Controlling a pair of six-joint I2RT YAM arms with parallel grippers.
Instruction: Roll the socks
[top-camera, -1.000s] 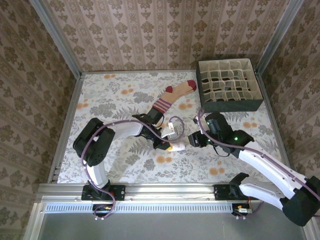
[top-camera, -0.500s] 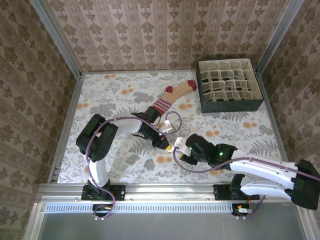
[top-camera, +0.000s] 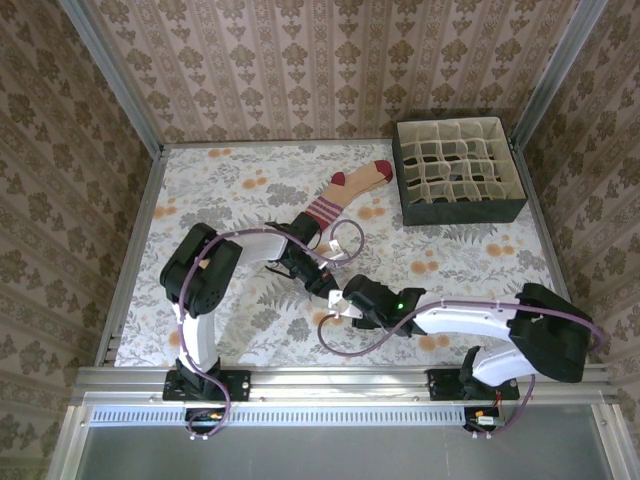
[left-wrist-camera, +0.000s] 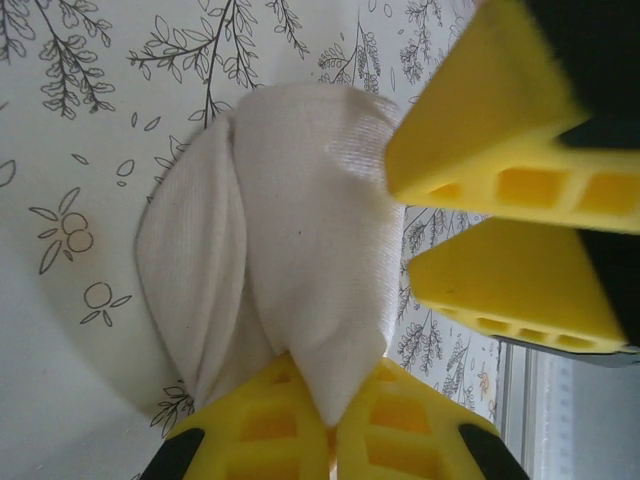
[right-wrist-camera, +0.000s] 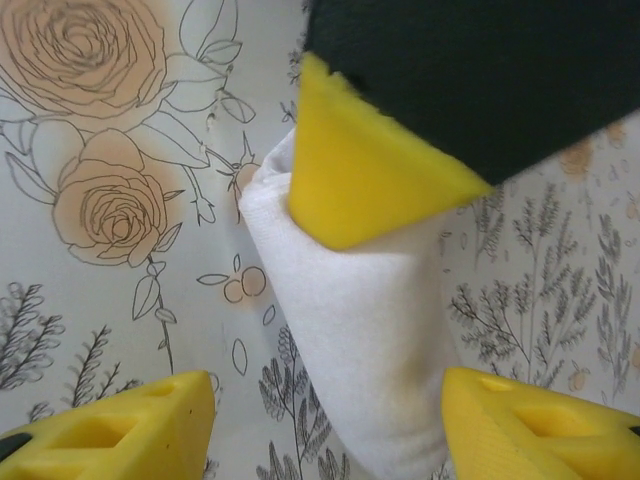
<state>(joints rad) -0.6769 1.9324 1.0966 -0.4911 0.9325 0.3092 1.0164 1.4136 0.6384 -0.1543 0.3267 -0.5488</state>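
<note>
The cream-white sock (left-wrist-camera: 280, 260) lies bunched on the floral table, and my left gripper (left-wrist-camera: 335, 388) is shut on one folded end of it. My right gripper (right-wrist-camera: 325, 415) is open with its fingers on either side of the same sock (right-wrist-camera: 360, 330), the pads apart from the fabric. From above, the two grippers meet near the table's middle: the left gripper (top-camera: 326, 287) and the right gripper (top-camera: 343, 305), with a bit of white sock (top-camera: 336, 298) between them. The tan sock with maroon toe and striped cuff (top-camera: 345, 192) lies flat farther back.
A dark box with a cream divider grid (top-camera: 458, 172) stands at the back right. A looped cable (top-camera: 348, 243) hangs by the left wrist, close to the tan sock's cuff. Patterned walls close off the table on three sides.
My right arm has moved left, toward the table's near edge and lower, and its jaws have opened wider around the sock. The left gripper keeps its grip.
</note>
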